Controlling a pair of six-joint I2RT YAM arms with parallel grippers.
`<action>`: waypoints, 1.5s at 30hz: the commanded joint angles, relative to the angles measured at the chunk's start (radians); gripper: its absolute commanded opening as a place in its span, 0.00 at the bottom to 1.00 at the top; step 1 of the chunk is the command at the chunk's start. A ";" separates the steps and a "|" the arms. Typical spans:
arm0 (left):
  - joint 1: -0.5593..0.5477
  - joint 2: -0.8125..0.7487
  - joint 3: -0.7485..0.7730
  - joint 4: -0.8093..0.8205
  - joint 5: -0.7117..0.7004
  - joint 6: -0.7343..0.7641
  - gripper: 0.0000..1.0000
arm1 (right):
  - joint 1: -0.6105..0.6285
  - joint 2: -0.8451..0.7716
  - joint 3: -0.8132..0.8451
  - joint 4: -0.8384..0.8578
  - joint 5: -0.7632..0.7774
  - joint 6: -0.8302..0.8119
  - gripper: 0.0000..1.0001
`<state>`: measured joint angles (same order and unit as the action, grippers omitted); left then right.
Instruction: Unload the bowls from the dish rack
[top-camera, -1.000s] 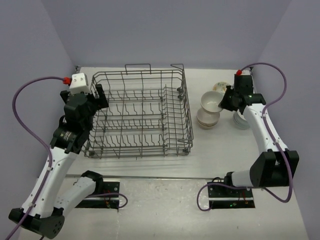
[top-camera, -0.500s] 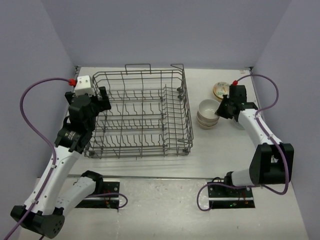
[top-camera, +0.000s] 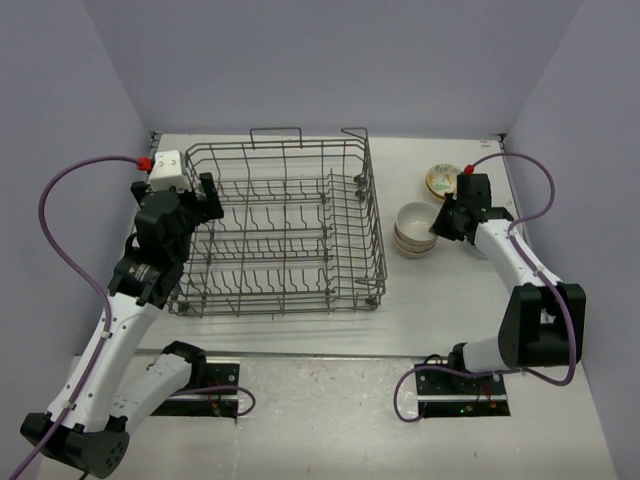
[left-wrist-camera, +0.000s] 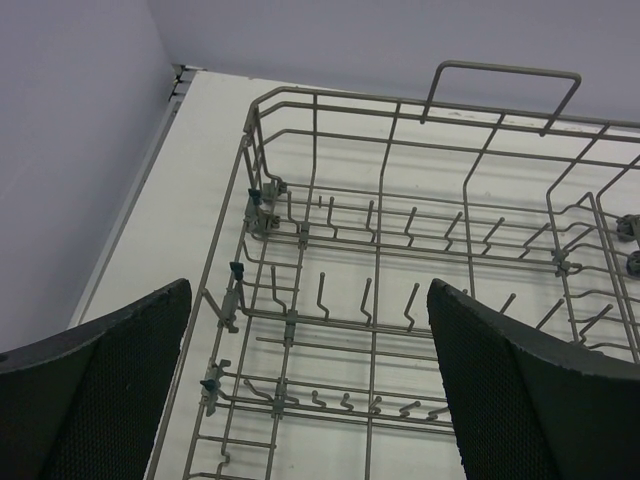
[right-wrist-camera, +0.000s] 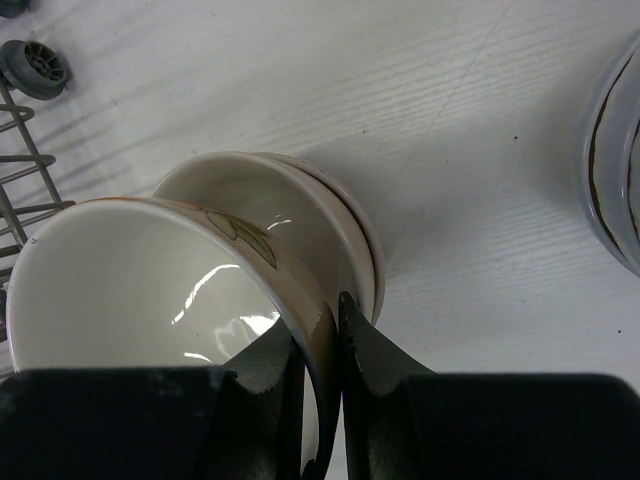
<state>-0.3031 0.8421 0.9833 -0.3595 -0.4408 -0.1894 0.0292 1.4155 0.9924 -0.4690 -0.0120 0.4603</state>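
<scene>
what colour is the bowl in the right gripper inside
The bowl is glossy white inside; the right wrist view shows it best.

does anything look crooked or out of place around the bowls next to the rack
Only slightly: the beige bowl pinched by its rim in the right gripper sits tilted and off-centre over the stacked bowls below, not nested yet. Nothing looks spilled or broken.

White arms (top-camera: 100, 352), black joints (top-camera: 150, 270), purple cables (top-camera: 41, 215), textured black fingers (left-wrist-camera: 110, 390).

Grey wire dish rack (top-camera: 285, 225) upright; beige bowls (top-camera: 415, 228) stacked just right; yellow bowl (top-camera: 440, 180) beyond.
</scene>
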 joint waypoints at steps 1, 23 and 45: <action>0.005 -0.014 -0.006 0.045 0.019 0.022 1.00 | 0.003 -0.001 -0.006 0.082 0.009 0.028 0.13; 0.005 -0.014 -0.006 0.054 0.071 0.031 1.00 | 0.003 -0.058 0.011 0.018 0.036 0.029 0.33; 0.004 -0.017 -0.008 0.054 0.099 0.030 1.00 | 0.003 -0.082 -0.040 0.012 0.060 0.029 0.18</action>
<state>-0.3031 0.8333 0.9833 -0.3531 -0.3500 -0.1722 0.0280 1.3598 0.9569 -0.4633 0.0376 0.4797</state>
